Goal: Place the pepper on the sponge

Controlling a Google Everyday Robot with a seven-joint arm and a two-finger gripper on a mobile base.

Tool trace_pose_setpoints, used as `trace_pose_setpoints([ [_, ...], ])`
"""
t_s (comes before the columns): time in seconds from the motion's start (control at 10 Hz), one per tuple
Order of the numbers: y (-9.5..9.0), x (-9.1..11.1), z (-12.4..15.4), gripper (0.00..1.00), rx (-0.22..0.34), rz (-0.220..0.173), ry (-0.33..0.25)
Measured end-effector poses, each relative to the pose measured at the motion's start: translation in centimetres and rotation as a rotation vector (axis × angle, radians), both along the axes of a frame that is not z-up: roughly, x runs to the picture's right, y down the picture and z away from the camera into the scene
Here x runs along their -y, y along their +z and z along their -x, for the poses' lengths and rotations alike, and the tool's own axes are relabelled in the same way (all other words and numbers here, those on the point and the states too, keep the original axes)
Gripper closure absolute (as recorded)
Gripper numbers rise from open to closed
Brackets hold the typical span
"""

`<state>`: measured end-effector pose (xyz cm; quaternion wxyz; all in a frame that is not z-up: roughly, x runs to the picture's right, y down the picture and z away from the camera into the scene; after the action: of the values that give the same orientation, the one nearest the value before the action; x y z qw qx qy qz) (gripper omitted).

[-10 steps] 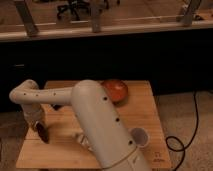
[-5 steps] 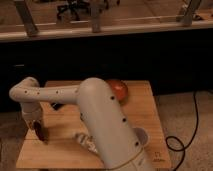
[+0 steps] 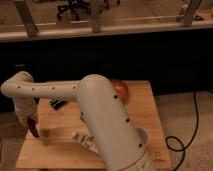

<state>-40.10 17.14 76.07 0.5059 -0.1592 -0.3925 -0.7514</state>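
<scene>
Wooden table (image 3: 147,120), left edge | my gripper (image 3: 32,125) clamps the pepper (image 3: 34,131) upright, slightly further left than 1 s ago | sponge not in sight, maybe behind my arm (image 3: 100,115) | placing likely pending

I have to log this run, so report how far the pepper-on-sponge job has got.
Done: the pepper looks picked up, hanging from the gripper near the left end of the wooden table. In hand: the gripper holds it well above the tabletop. Left: the placing itself. The sponge cannot be made out in this view and may be hidden by the arm, so nothing shows the pepper resting on it.
</scene>
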Motion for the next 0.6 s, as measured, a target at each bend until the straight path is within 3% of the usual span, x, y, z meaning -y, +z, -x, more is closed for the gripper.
trace_pose_setpoints([
  [0.3, -0.85, 0.71, -0.01, 0.99, 0.004, -0.017, 0.001],
  [0.6, -0.09, 0.17, -0.14, 0.79, 0.007, -0.012, 0.007],
])
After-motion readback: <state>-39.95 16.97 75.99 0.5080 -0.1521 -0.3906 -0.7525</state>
